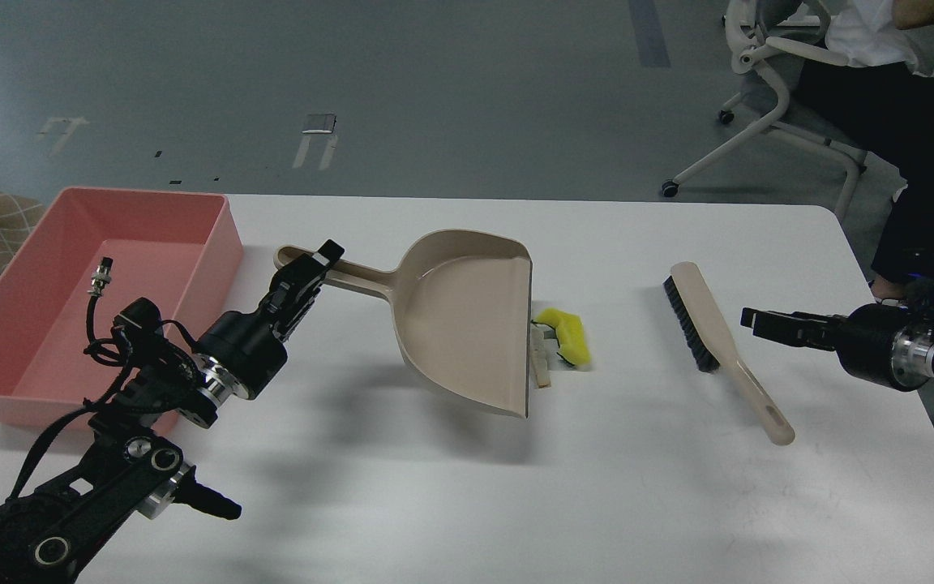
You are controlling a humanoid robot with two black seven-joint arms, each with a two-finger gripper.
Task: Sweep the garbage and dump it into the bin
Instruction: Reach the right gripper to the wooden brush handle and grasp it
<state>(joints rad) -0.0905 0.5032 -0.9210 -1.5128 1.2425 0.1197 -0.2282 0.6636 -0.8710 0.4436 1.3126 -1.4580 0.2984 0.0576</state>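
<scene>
My left gripper (pixel 314 264) is shut on the handle of the beige dustpan (pixel 467 320), which is held above the white table with its open lip facing right. The garbage lies right at that lip: a yellow sponge chunk (pixel 567 332) with a dark green layer, and a flat pale beige piece (pixel 539 363) nearest the lip. The beige brush (pixel 718 345) with black bristles lies further right. My right gripper (pixel 749 319) hovers just right of the brush's middle; its fingers cannot be told apart. The salmon-pink bin (pixel 70 300) stands at the table's left edge.
The white table (pixel 597 487) has its right edge just past my right arm. An office chair (pixel 767 81) and a seated person (pixel 913 97) are beyond the far right corner.
</scene>
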